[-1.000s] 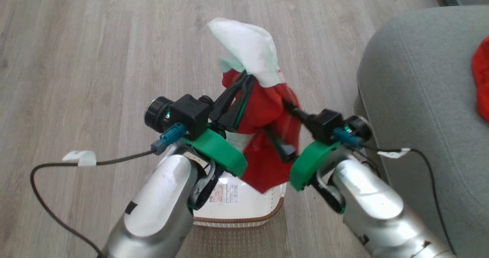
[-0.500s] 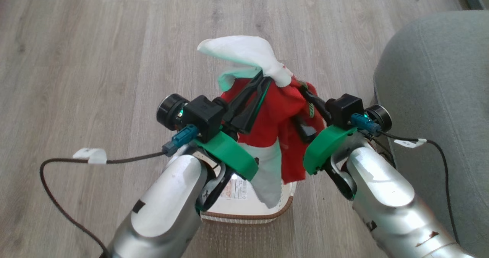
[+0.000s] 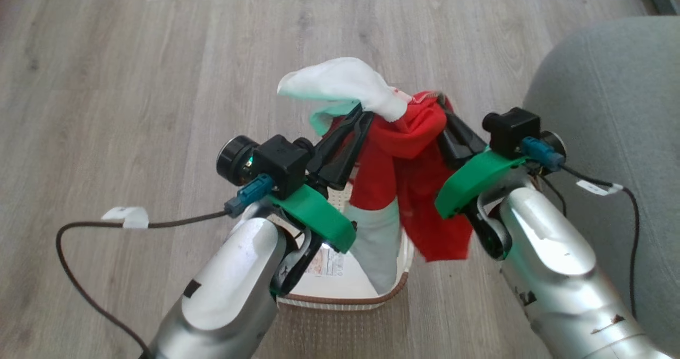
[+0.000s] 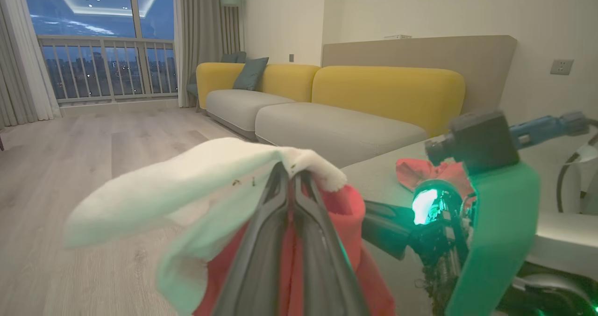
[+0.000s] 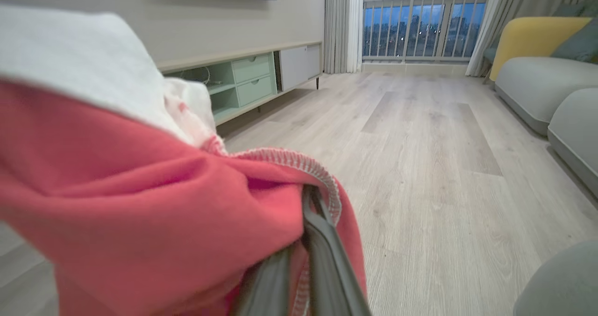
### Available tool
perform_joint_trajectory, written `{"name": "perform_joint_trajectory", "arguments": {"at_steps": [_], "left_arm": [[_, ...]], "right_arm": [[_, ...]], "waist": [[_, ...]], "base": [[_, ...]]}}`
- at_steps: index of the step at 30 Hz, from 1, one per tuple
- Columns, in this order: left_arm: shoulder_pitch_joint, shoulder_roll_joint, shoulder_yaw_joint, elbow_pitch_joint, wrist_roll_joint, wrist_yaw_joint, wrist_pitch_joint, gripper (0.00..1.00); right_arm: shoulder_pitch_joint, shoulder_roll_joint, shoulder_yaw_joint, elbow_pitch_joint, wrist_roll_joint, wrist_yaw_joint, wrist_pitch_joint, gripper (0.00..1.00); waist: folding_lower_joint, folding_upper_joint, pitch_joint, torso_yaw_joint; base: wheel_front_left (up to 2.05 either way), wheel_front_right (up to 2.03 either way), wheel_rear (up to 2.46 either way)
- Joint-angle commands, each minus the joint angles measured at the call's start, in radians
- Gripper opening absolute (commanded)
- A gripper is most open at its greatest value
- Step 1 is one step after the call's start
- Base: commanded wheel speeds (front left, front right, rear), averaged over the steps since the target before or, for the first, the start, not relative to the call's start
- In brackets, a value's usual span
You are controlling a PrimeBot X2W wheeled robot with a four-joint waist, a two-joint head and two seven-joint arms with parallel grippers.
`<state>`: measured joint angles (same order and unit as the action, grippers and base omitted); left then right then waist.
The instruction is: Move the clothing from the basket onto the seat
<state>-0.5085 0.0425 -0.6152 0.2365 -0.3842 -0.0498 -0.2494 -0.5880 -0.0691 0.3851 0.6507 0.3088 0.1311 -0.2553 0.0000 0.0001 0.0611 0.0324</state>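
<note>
Both grippers hold the clothing up over the basket [image 3: 340, 298]. My left gripper [image 3: 362, 116] is shut on the white piece [image 3: 340, 83], pinched between its tips; the left wrist view has the same pinch, left gripper [image 4: 290, 175] under the white piece [image 4: 187, 185]. My right gripper [image 3: 443, 116] is shut on the red garment's hemmed edge [image 5: 289, 159], seen close as right gripper [image 5: 310, 199]. Red and pale fabric hang down into the basket. The grey-green seat [image 3: 605, 114] is at the right, with a red garment [image 4: 423, 171] lying on it.
Pale wood floor [image 3: 133, 83] lies all round the basket. Loose cables [image 3: 85, 226] trail from both wrists. In the wrist views a yellow and grey sofa [image 4: 336, 101] lines one wall and a low cabinet [image 5: 243, 80] stands against the other.
The right gripper has swung up and to the right, pulling the red garment taut toward the seat side. The clothing hangs lower at its right edge. The camera shifted slightly.
</note>
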Motion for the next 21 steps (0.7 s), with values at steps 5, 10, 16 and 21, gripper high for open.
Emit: {"name": "perform_joint_trajectory", "arguments": {"at_steps": [5,10,16,21], "left_arm": [[-0.016,0.008,0.065,-0.003,0.01,-0.012,-0.012,1.0],[-0.004,0.01,0.09,0.033,0.017,-0.034,-0.012,1.0],[0.015,0.011,0.121,0.066,0.037,-0.055,-0.012,1.0],[0.027,0.011,0.135,0.086,0.046,-0.069,-0.012,1.0]], "right_arm": [[-0.005,0.019,-0.066,-0.121,-0.028,0.0,-0.006,0.0],[-0.002,0.019,-0.11,-0.175,-0.051,0.0,-0.006,0.0],[-0.005,0.019,-0.147,-0.223,-0.067,0.0,-0.006,0.0],[-0.014,0.019,-0.167,-0.256,-0.077,0.0,-0.006,0.0]], "waist": [[0.0,-0.0001,0.021,-0.056],[0.0,-0.0001,0.038,-0.118],[0.0,-0.0001,0.051,-0.208],[0.0,-0.0001,0.061,-0.292]], "base": [[0.0,0.0,0.0],[0.0,0.0,0.0],[0.0,0.0,0.0],[0.0,0.0,0.0]]}}
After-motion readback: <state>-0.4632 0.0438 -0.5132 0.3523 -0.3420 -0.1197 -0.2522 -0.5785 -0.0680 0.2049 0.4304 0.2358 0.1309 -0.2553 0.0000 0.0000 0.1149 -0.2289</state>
